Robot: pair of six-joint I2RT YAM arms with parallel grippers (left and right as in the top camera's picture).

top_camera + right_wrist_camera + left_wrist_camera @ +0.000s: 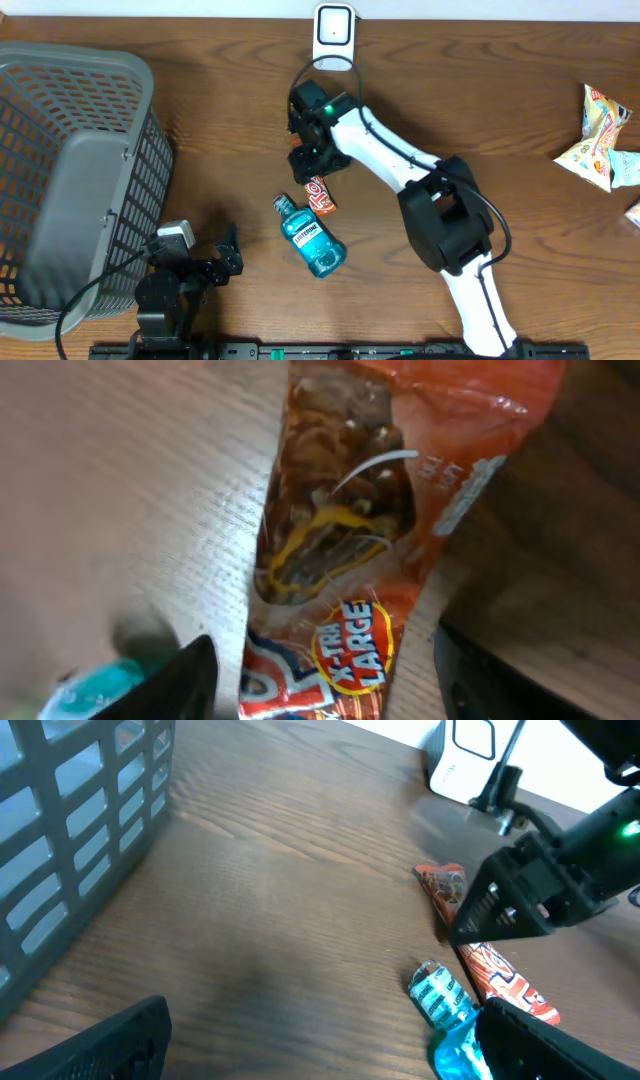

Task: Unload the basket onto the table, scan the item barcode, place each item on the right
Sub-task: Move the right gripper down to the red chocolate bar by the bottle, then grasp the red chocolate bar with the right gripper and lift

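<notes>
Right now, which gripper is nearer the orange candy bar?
Right. The right gripper straddles the candy bar's middle; the left gripper rests apart, beside the grey basket.

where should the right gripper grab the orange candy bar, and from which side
Probably from straight above, across the narrow width of the candy bar, at the half away from the mouthwash bottle lying near its other end. It lies flat and long, so the right gripper can straddle its long edges.
</notes>
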